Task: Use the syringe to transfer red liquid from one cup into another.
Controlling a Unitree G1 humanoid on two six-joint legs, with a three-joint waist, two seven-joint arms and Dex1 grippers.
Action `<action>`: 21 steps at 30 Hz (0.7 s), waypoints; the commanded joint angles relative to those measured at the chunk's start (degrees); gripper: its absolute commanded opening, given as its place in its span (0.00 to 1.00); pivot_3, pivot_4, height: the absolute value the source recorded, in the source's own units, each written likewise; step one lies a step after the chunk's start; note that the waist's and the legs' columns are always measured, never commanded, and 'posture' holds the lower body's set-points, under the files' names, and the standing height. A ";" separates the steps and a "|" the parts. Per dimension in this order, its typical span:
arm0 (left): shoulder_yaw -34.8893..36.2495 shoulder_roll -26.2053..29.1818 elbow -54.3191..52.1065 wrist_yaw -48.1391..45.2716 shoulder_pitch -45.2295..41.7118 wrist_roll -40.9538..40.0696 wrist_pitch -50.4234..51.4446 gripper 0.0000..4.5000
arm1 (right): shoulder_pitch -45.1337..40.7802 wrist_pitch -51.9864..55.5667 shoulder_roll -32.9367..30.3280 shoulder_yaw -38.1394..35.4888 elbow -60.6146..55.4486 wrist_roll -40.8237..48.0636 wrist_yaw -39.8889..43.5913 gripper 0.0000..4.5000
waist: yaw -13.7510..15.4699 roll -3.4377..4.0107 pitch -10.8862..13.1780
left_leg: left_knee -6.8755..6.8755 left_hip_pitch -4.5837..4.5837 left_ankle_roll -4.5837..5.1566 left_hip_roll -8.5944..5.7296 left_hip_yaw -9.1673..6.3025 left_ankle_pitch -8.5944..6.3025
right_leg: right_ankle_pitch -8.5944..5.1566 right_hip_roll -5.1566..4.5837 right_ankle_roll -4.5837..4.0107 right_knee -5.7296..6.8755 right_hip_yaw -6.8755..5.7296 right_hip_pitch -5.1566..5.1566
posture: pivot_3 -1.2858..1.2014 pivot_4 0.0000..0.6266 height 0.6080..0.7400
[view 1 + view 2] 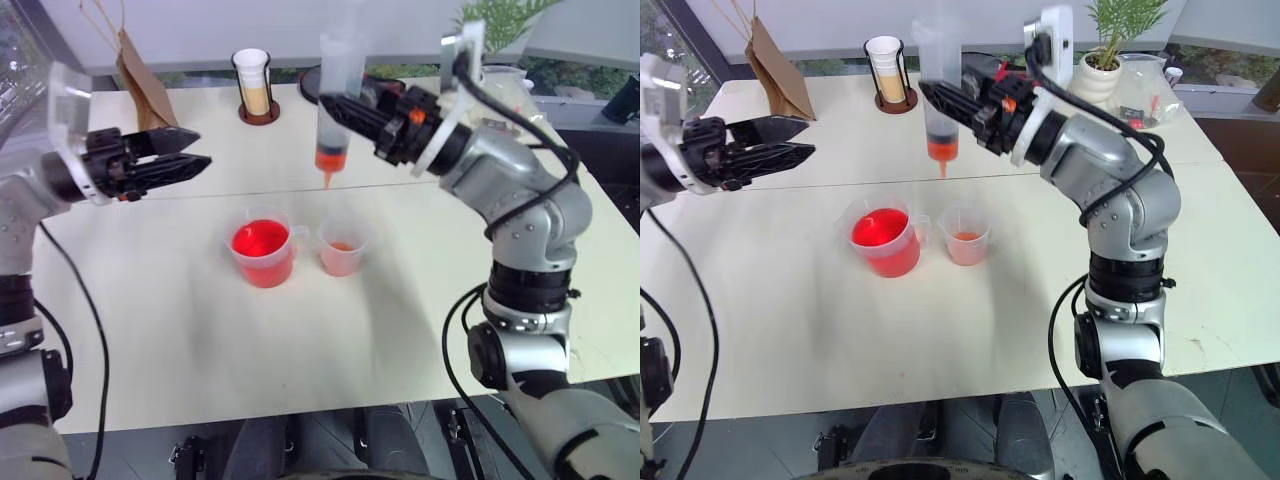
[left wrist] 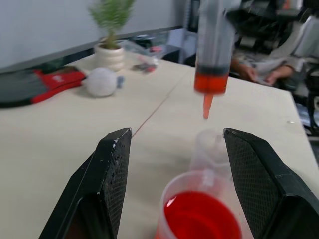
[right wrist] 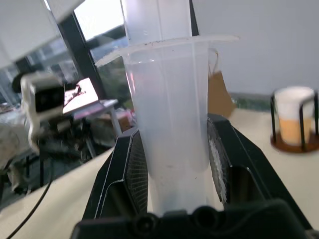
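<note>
My right gripper (image 1: 336, 108) is shut on the syringe (image 1: 338, 90), holding its clear barrel upright with the orange tip pointing down. Red liquid (image 1: 330, 157) fills the bottom of the barrel. The tip hangs well above the table, behind the smaller pale orange-pink cup (image 1: 342, 248). To that cup's left stands the larger beaker (image 1: 263, 262), with bright red liquid (image 1: 260, 238) in it. At the left my left gripper (image 1: 203, 147) hovers open and empty, level, pointing toward the syringe. In the left wrist view the beaker (image 2: 199, 214) sits between its fingers (image 2: 112, 169).
A white cup in a black wire stand (image 1: 251, 85) and a brown paper bag (image 1: 140, 75) stand at the table's back left. A potted plant (image 1: 1110, 50) and plastic bags sit at the back right. A person (image 2: 259, 69) sits beyond the table.
</note>
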 commanded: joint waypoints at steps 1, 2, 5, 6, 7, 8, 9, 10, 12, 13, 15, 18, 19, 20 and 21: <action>-1.22 -1.50 1.95 -1.91 -5.29 -0.35 -0.92 0.67 | 2.99 -0.55 -1.19 0.99 -4.75 0.65 -0.12 0.30 | 0.09 0.00 0.00 | 0.00 0.00 0.00 0.01 0.00 0.00 | 0.00 0.00 0.00 0.02 0.00 0.00 | 0.52 0.24 1.00; -1.94 -2.77 3.15 -2.51 -7.12 -0.61 -0.63 0.67 | 4.24 -0.82 -1.44 1.43 -5.14 0.34 -0.10 0.30 | 0.25 -0.01 0.00 | 0.01 0.00 0.00 0.01 -0.01 0.00 | 0.00 0.01 0.00 0.01 0.00 0.00 | 0.52 0.24 1.00; -4.91 -6.31 7.43 -4.33 -11.61 1.52 -2.80 0.67 | 6.22 -2.28 -1.39 2.84 -5.24 -0.63 -0.01 0.30 | 0.63 -0.01 0.00 | 0.07 0.00 0.03 -0.02 0.03 -0.01 | 0.00 0.01 0.00 0.00 0.08 0.03 | 0.52 0.24 1.00; -5.83 -8.10 10.01 -4.21 -14.31 2.99 -4.89 0.67 | 6.82 -3.00 -1.36 3.50 -5.16 -1.15 0.09 0.30 | 0.73 -0.01 0.00 | 0.09 0.00 0.04 -0.03 0.04 -0.01 | 0.00 0.01 0.00 -0.01 0.09 0.03 | 0.52 0.24 1.00; -6.57 -9.79 12.81 -3.91 -17.39 4.28 -6.63 0.67 | 7.29 -3.60 -1.35 3.92 -5.04 -1.50 0.14 0.30 | 0.98 -0.02 0.00 | 0.10 0.00 0.04 -0.03 0.03 -0.01 | 0.00 0.01 0.00 -0.01 0.10 0.04 | 0.52 0.24 1.00; -7.08 -11.37 15.98 -4.09 -20.71 5.57 -8.82 0.67 | 7.77 -4.33 -1.52 4.25 -4.84 -2.05 0.21 0.30 | 0.99 -0.03 0.01 | 0.15 -0.02 0.04 -0.06 0.00 -0.01 | 0.00 0.01 0.00 0.00 0.09 0.07 | 0.52 0.24 1.00; -7.40 -12.61 18.86 -4.17 -23.49 6.69 -10.80 0.67 | 8.19 -4.94 -1.75 4.36 -4.68 -2.40 0.33 0.30 | 1.02 -0.03 0.01 | 0.25 -0.10 0.06 -0.06 -0.05 -0.02 | 0.00 0.04 0.00 -0.01 0.08 0.07 | 0.52 0.24 1.00; -7.60 -13.58 21.55 -4.42 -25.76 7.67 -12.49 0.67 | 8.56 -5.42 -1.96 4.38 -4.57 -2.63 0.40 0.30 | 0.95 -0.04 0.01 | 0.46 -0.25 0.14 -0.05 -0.12 -0.07 | 0.00 0.09 0.01 0.00 0.07 0.07 | 0.52 0.24 1.00; -8.19 -15.53 26.80 -5.40 -29.66 9.60 -16.17 0.67 | 9.38 -6.15 -2.59 4.34 -4.74 -3.08 0.43 0.30 | 0.70 -0.04 0.01 | 0.61 -0.31 0.31 -0.07 -0.08 -0.17 | 0.00 0.12 0.01 -0.02 0.10 0.06 | 0.52 0.24 1.00; -8.56 -16.56 29.56 -5.85 -31.56 10.59 -17.97 0.67 | 9.78 -6.35 -2.84 4.28 -5.01 -3.24 0.24 0.30 | 0.68 -0.04 0.01 | 0.64 -0.31 0.36 -0.07 -0.04 -0.20 | 0.00 0.11 0.01 -0.03 0.14 0.06 | 0.52 0.24 1.00; -9.03 -18.93 35.11 -6.82 -35.03 12.41 -21.56 0.67 | 10.56 -6.44 -3.26 3.93 -5.95 -3.21 -0.47 0.30 | 0.70 -0.04 0.01 | 0.67 -0.31 0.39 -0.07 -0.01 -0.22 | 0.00 0.11 0.01 -0.05 0.15 0.07 | 0.52 0.24 1.00; -8.82 -20.56 40.24 -9.01 -37.73 13.88 -23.90 0.67 | 10.95 -6.49 -3.34 3.82 -6.46 -3.17 -1.16 0.30 | 0.68 -0.03 0.02 | 0.69 -0.31 0.39 -0.06 -0.01 -0.22 | 0.00 0.11 0.02 -0.04 0.15 0.06 | 0.52 0.24 1.00; -8.92 -21.44 41.84 -9.40 -38.58 14.57 -25.11 0.67 | 11.21 -6.53 -3.36 3.83 -6.68 -3.21 -1.40 0.30 | 0.64 -0.03 0.02 | 0.69 -0.31 0.39 -0.05 -0.01 -0.22 | 0.00 0.11 0.02 -0.04 0.14 0.06 | 0.52 0.24 1.00; -9.37 -22.46 43.19 -10.18 -39.31 15.45 -26.41 0.67 | 11.49 -6.53 -3.33 3.86 -7.02 -3.23 -1.71 0.30 | 0.64 -0.03 0.02 | 0.70 -0.31 0.40 -0.05 -0.01 -0.22 | 0.00 0.11 0.02 -0.03 0.14 0.06 | 0.52 0.24 1.00; -9.83 -23.42 44.37 -10.64 -39.91 16.45 -27.85 0.67 | 11.67 -6.55 -3.23 3.88 -7.32 -3.26 -2.08 0.30 | 0.65 -0.04 0.02 | 0.70 -0.31 0.40 -0.04 -0.01 -0.22 | 0.00 0.11 0.02 -0.03 0.14 0.06 | 0.52 0.24 1.00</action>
